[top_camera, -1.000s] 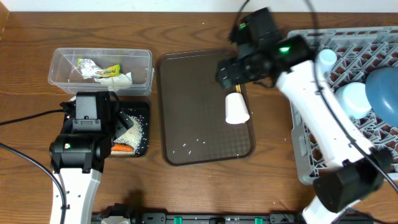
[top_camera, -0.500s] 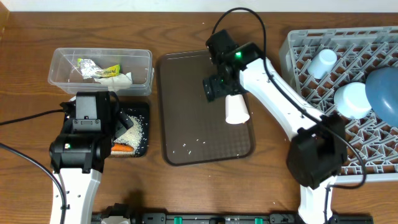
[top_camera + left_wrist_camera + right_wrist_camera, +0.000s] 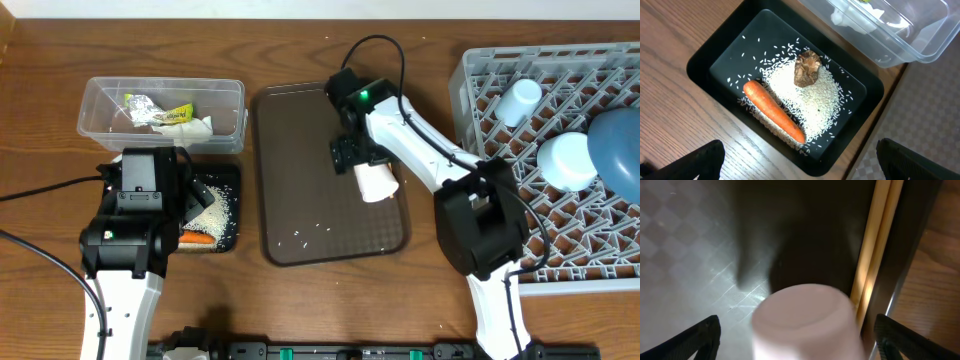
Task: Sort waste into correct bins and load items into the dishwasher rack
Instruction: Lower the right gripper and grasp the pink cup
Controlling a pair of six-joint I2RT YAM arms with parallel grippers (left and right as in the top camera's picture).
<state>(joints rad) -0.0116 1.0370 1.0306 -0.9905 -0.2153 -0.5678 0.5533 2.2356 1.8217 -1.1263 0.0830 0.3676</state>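
A white cup (image 3: pixel 377 183) (image 3: pixel 807 322) lies on its side on the brown tray (image 3: pixel 300 140). My right gripper (image 3: pixel 356 154) (image 3: pixel 805 342) hangs over it, open, one finger on each side and apart from the cup. Wooden chopsticks (image 3: pixel 879 245) lie along the tray's edge beside the cup. My left gripper (image 3: pixel 148 198) (image 3: pixel 805 165) is open above the black tray (image 3: pixel 228 172) (image 3: pixel 705 62), which holds the carrot (image 3: pixel 774 111), rice (image 3: pixel 812 102) and a brown lump (image 3: pixel 806 68). The clear tub (image 3: pixel 160 115) holds a wrapper (image 3: pixel 160 113) and napkins.
The grey dishwasher rack (image 3: pixel 500 75) at the right holds a light blue cup (image 3: pixel 520 100), a small pale blue bowl (image 3: pixel 566 160) and a dark blue bowl (image 3: pixel 617 140). A few rice grains (image 3: pixel 310 232) lie on the brown tray.
My right arm came down over the white cup. The left arm has not moved.
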